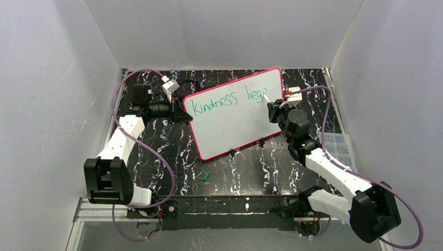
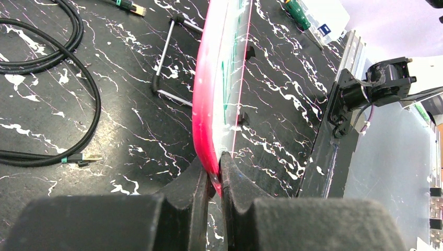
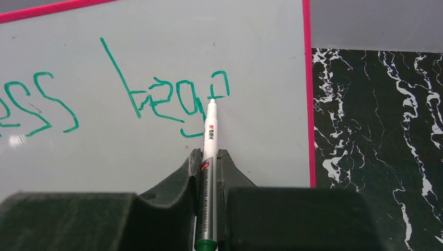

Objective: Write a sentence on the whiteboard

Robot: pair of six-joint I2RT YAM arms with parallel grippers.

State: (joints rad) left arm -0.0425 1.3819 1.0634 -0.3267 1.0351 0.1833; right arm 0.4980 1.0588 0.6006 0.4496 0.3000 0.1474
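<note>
The whiteboard [image 1: 237, 123] with a pink-red rim lies tilted across the table's middle. Green lettering [image 1: 214, 103] on it reads "kindness" and a partial word "bege". My left gripper [image 1: 178, 111] is shut on the board's left rim [image 2: 206, 130]. My right gripper [image 1: 272, 111] is shut on a white marker with a green end [image 3: 209, 157]; its tip touches the board at the last letter [image 3: 219, 86]. The board fills most of the right wrist view [image 3: 156, 151]. Black clips [image 1: 261, 142] sit on its lower edge.
A green marker cap [image 1: 206, 177] lies on the black marbled table near the front. A clear plastic box [image 1: 339, 149] stands at the right edge. Black cables [image 2: 47, 47] and a metal stand [image 2: 167, 57] lie behind the board.
</note>
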